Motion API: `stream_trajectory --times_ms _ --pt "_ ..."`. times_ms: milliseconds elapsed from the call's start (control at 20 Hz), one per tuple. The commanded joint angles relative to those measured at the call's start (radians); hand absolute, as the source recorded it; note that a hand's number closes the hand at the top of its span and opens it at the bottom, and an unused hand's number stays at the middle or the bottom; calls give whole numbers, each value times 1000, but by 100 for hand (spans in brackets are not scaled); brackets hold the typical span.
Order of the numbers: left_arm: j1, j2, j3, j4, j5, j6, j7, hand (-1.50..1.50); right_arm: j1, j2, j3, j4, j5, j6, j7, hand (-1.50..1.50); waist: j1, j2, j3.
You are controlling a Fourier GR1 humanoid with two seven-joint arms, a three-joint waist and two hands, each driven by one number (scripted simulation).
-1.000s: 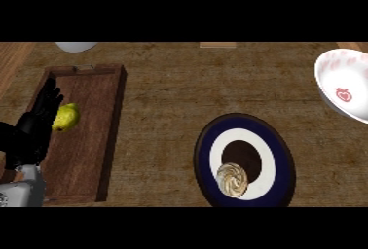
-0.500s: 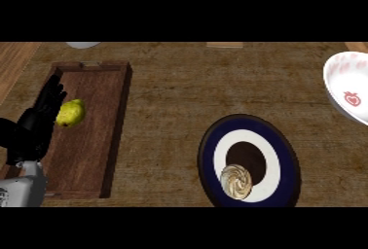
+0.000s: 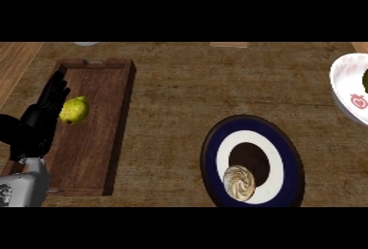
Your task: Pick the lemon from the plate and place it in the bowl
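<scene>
- On the long brown wooden tray (image 3: 108, 146) at the left lies the yellow lemon (image 3: 74, 110), in the tray's upper half.
- Just beside the lemon, on its left side, is the black left hand (image 3: 43, 114); its fingers are straight and apart, not curled round the fruit.
- Well apart to the right stands a dark blue and white round plate (image 3: 215, 160) with a swirled pastry (image 3: 239, 182).
- At the right edge shows a white bowl with a red mark (image 3: 348, 97).
</scene>
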Motion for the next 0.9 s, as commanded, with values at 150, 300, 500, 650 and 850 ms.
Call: stream_trajectory --times_ms 150,300,500,650,850 --pt "-13 -7 -18 8 -8 -11 -36 0 -58 -18 101 207 166 -31 146 150 43 21 2" --pt "-25 -8 -10 22 4 -16 -26 0 -83 -14 115 272 183 6 75 -150 25 15 2" --pt "-47 -18 -21 -1 -13 9 23 0 -98 -44 92 317 157 93 -64 -150 22 14 4" --pt "2 -24 -20 1 -1 -9 -38 0 -130 -46 -20 371 36 222 -80 -150 26 12 4" --pt "4 -21 -17 23 -13 -1 -38 0 -163 -55 -180 451 -127 336 -44 -150 9 13 5"
